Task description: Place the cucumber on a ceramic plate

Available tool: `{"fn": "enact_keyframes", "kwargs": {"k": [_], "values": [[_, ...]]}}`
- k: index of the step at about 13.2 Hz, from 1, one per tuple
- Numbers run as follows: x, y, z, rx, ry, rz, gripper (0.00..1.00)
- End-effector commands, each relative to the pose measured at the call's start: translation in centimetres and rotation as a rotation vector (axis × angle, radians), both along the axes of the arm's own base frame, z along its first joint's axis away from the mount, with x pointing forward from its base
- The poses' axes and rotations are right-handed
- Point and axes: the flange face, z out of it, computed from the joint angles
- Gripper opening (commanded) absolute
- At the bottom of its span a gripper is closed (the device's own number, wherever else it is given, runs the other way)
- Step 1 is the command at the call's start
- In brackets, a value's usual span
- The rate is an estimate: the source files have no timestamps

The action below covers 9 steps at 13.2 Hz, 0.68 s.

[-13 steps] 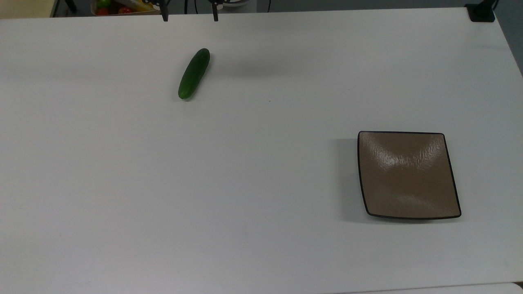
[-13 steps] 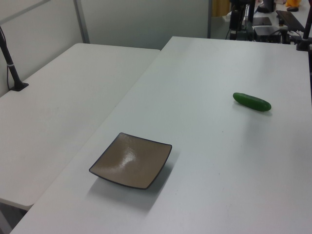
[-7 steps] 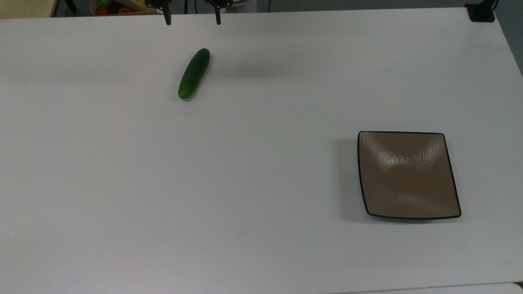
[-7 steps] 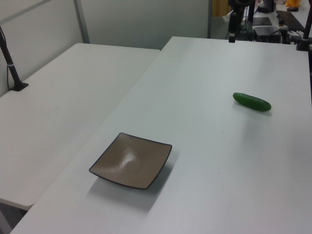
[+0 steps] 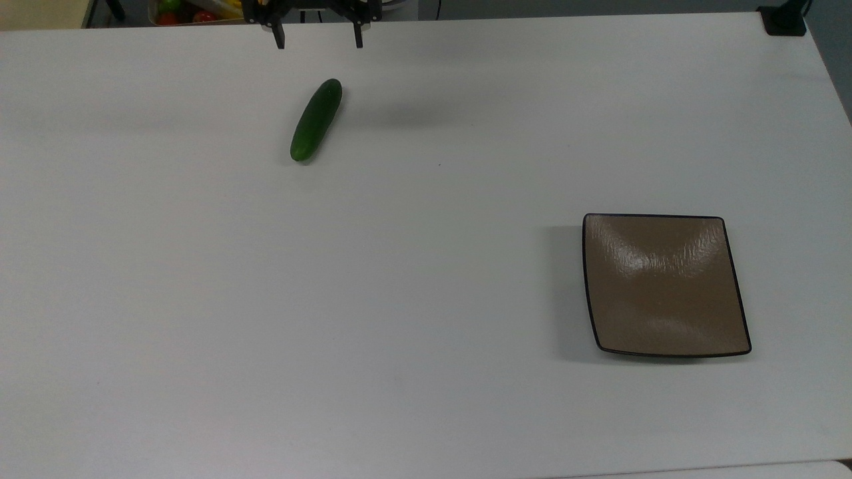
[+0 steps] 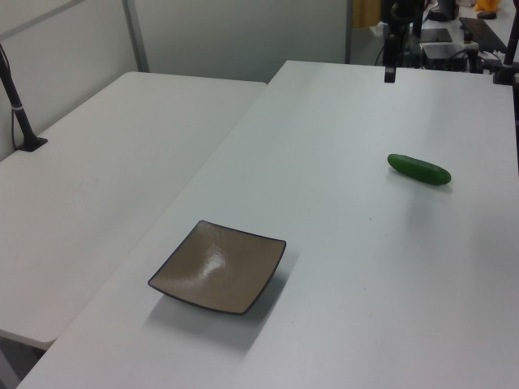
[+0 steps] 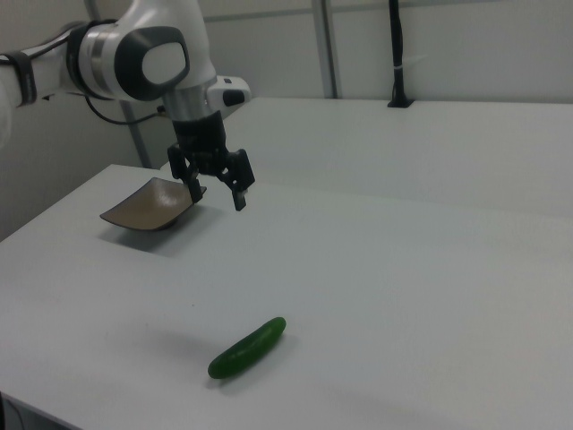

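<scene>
- The cucumber (image 5: 316, 120) lies flat on the white table (image 5: 426, 279), dark green and smooth; in the top view it sits toward the upper left, slanted with its upper end tipped to the top view's right; nothing touches it.
- In the left view the cucumber (image 6: 418, 169) rests near the left view's right edge; in the right view it (image 7: 247, 348) lies in the foreground, low in the frame.
- The ceramic plate (image 5: 665, 285) stands well apart from the cucumber, toward the top view's lower right; it is square, brown-taupe and glossy with a thin dark rim, and bare on its surface.
- In the left view the plate (image 6: 217, 267) sits near the table's edge; in the right view it (image 7: 148, 206) lies beyond the arm, partly behind the fingers.
- The gripper (image 5: 319, 44) hangs above the table at the top edge of the top view, just beyond the cucumber's upper end; its two fingers are spread apart and hold nothing.
- In the right view the gripper (image 7: 218, 196) points downward, clear of the table, under the white arm (image 7: 143, 55); the cucumber lies nearer the camera than it.
</scene>
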Motion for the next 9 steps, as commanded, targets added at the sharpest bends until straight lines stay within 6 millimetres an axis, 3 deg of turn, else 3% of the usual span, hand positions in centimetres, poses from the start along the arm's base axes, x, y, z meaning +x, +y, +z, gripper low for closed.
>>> {"fn": "enact_keyframes", "kwargs": {"k": [1, 4, 6, 9], "values": [[-0.2, 0.1, -2.3, 0.013, 0.025, 0.019, 1.0], [0.0, 0.0, -4.5, 0.01, 0.029, 0.005, 1.0], [-0.7, -0.5, -8.3, 0.005, 0.052, 0.0, 1.0], [-1.7, -1.5, -11.4, -0.002, 0.09, -0.014, 1.0]]}}
